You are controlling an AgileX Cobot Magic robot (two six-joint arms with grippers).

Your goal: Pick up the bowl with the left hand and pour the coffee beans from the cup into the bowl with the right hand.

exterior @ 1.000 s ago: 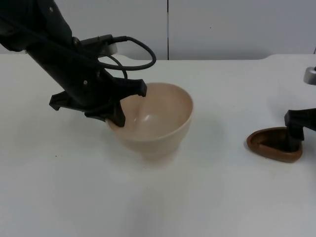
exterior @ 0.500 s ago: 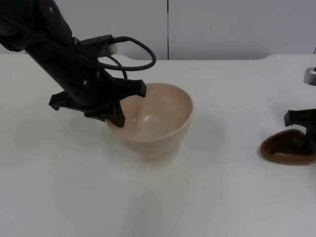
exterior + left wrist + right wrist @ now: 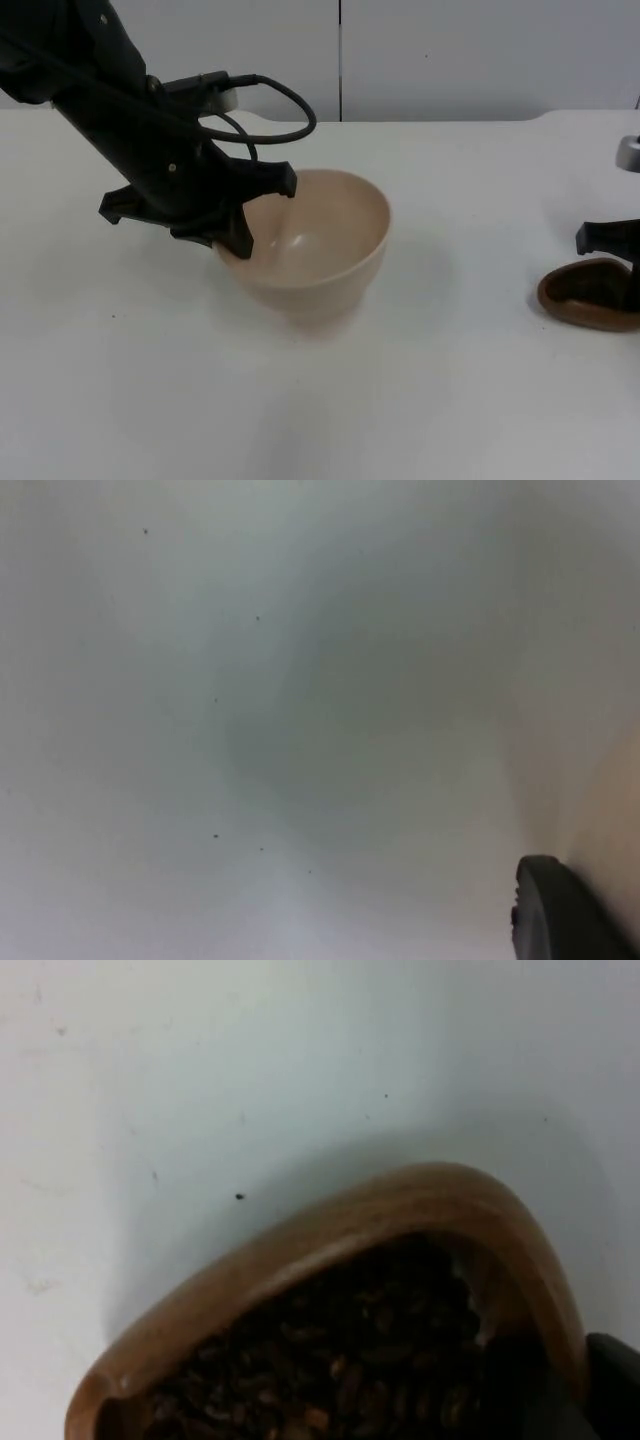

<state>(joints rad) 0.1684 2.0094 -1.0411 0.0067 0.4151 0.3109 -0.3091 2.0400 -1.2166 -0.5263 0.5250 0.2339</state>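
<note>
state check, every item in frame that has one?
Beige round ceramic bowl: upright, empty, rim pinched by left gripper.
Brown wooden cup: holds coffee beans, gripped at its rim by right gripper.

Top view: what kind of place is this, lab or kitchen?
Likely a lab test bench, not a kitchen: a bare white table ending at a plain grey wall, with just a beige bowl held by the left hand and a brown cup of coffee beans at the right hand.
</note>
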